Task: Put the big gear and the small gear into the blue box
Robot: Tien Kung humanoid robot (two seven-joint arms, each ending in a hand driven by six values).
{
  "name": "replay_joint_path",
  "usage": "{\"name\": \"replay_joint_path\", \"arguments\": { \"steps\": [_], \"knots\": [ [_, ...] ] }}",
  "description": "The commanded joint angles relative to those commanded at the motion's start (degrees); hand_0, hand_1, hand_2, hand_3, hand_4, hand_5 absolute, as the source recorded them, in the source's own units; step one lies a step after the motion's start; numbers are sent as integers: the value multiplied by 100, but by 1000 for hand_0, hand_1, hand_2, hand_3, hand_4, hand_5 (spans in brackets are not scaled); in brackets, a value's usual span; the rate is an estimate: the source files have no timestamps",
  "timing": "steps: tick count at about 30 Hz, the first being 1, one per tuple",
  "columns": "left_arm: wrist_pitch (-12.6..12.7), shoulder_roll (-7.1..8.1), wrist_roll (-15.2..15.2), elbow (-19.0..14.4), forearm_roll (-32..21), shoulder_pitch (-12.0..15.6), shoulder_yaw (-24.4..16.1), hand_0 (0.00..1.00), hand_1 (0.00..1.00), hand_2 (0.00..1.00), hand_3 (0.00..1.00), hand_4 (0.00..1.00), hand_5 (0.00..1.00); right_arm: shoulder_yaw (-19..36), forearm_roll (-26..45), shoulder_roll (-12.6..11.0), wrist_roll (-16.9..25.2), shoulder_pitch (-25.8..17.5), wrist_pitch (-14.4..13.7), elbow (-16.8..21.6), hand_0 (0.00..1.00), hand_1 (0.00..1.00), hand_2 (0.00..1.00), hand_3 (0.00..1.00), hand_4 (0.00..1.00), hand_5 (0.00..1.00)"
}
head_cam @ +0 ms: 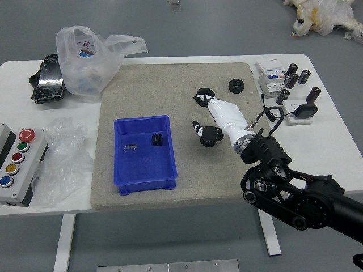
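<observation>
Blue box [146, 186]: one, open-topped, upright on the grey mat [142, 85] that covers the middle of the white counter [329, 158]. Contents: small gear [157, 140], black, toothed, at about one o'clock from the box's centre; small metal pieces [130, 148], at ten o'clock.

Big gear [209, 143]: one, black, toothed edge partly visible; on the mat, outside the box, at about three o'clock from it. Partly hidden by the thumb of the robot's right hand.

Right hand [229, 120]: open, fingers extended, thumb well apart from them; nothing in its hold. Thumb contact with the gear: cannot be told.

Hex nuts: two, black, beyond the big gear; nearer one [205, 92] at twelve o'clock, partly behind the fingertips, farther one [236, 86] at one o'clock. Not called for by the task.

Progress, as judged: about half. Done, small gear in box. Outstanding, big gear: grasp, lift, carry towards nine o'clock, release inside.
</observation>
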Motion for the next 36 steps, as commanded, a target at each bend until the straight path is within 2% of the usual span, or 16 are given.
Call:
{"name": "replay_joint_path", "arguments": {
  "steps": [3, 4, 9, 10, 21, 22, 26, 27, 32, 33, 36],
  "knots": [
    [1, -3, -2, -2, -8, -6, 8, 644, 566, 623, 660, 665, 150, -103, 93, -37, -63, -20, 80, -132, 440, 780, 850, 868, 674, 186],
    [1, -4, -1, -2, -9, -8, 9, 644, 566, 623, 660, 665, 150, -133, 120, -42, -79, -29, 111, -171, 446, 790, 862, 885, 860, 356],
    [-1, -5, 5, -2, -1, -6, 1, 644, 566, 623, 660, 665, 150, -241, 215, -68, -115, -72, 191, -210, 446, 790, 862, 885, 860, 356],
    [0, -4, 5, -2, -2, -5, 2, 644, 567, 623, 660, 666, 151, -256, 232, -71, -111, -73, 200, -210, 448, 791, 862, 888, 952, 466],
    [-3, -12, 6, -3, 9, -5, -2, 644, 567, 623, 659, 665, 150, -646, 516, 38, -69, 61, 108, -518, 449, 782, 845, 874, 968, 481],
    [-4, -12, 8, -3, 14, -5, -7, 644, 567, 623, 659, 665, 150, -683, 544, 53, -55, 78, 92, -563, 425, 714, 710, 699, 502, 159],
    [-5, -9, 8, -2, 20, -7, -9, 644, 567, 623, 659, 665, 150, -821, 624, 106, 27, 136, -54, -709, 425, 714, 710, 699, 502, 159],
    [-5, -9, 7, -2, 20, -7, -8, 644, 566, 623, 659, 665, 149, -840, 631, 113, 37, 145, -80, -730, 367, 563, 497, 515, 42, 63],
    [-6, -14, 5, -2, 20, -9, -5, 644, 566, 623, 659, 665, 149, -926, 634, 147, 75, 171, -205, -896, 367, 563, 497, 515, 42, 63],
    [-6, -15, 3, -3, 16, -8, -1, 644, 566, 623, 660, 665, 149, -937, 633, 145, 81, 170, -223, -917, 347, 492, 371, 410, 54, 2],
    [-5, -15, 0, -2, 11, -6, 5, 644, 566, 623, 660, 665, 149, -950, 624, 137, 95, 163, -261, -956, 347, 492, 371, 410, 54, 2]
  ]
}}
